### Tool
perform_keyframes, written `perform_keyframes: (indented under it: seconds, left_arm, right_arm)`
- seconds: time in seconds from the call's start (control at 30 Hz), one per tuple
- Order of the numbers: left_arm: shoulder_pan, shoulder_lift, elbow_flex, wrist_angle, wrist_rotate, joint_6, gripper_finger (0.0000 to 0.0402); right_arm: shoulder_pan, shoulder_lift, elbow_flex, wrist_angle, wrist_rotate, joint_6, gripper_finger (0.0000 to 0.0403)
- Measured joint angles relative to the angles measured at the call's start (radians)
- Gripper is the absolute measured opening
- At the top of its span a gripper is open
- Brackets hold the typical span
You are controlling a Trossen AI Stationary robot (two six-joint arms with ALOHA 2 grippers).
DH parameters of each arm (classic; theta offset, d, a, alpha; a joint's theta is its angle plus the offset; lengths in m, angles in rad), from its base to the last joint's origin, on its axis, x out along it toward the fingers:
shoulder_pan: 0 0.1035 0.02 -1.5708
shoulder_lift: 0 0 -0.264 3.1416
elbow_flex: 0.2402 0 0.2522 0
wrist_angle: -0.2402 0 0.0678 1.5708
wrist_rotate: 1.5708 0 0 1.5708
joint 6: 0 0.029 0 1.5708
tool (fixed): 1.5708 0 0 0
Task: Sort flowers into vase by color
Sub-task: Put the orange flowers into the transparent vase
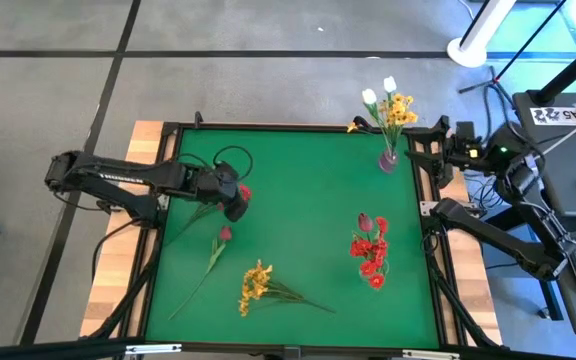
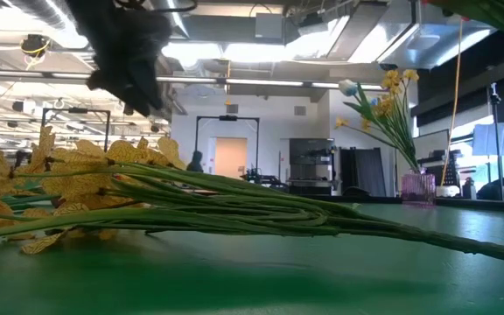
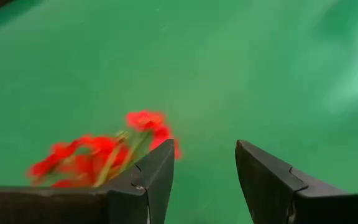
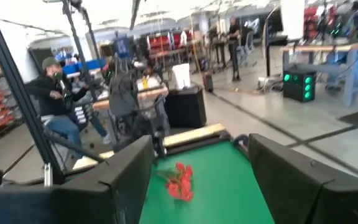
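Red flower [image 1: 245, 193] (stem trailing toward the table's left-front corner) lies beside the part-open left hand [image 1: 235, 205].

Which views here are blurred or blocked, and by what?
Left wrist view: the red flowers are smeared by blur. Right wrist view: soft throughout. Low view: yellow flowers lying close to the lens fill the left side, and ceiling lights glare. High view: clear and evenly lit.

Industrial lab, workbenches [image 4: 328, 53], exposed ceiling ducts [image 2: 261, 22], seated person [image 4: 58, 99]

Yellow spray [image 1: 256, 283] flat; red cluster [image 1: 371, 252] flat too
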Motion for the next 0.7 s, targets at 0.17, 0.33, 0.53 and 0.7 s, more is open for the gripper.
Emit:
perform_keyframes:
  seconds: [0.17, 0.33, 0.53, 0.7]
  left_arm:
    - [-0.002, -0.001, 0.097, -0.289, 0.047, -0.059, 0.0165]
    - [-0.009, 0.0, 0.072, -0.442, 0.076, -0.154, 0.0165]
    - [-0.007, 0.003, -0.025, -0.423, 0.194, -0.18, 0.0188]
    - [-0.004, 0.004, -0.109, -0.398, 0.203, -0.197, 0.0236]
  right_arm:
    - [0.0, 0.058, -0.001, -0.007, -0.02, -0.04, 0.0261]
    - [0.0, 0.089, -0.001, -0.005, -0.024, -0.097, 0.0261]
    - [0.0, 0.093, -0.001, -0.004, -0.024, -0.129, 0.0261]
    - [0.0, 0.087, -0.001, -0.004, -0.037, -0.136, 0.0261]
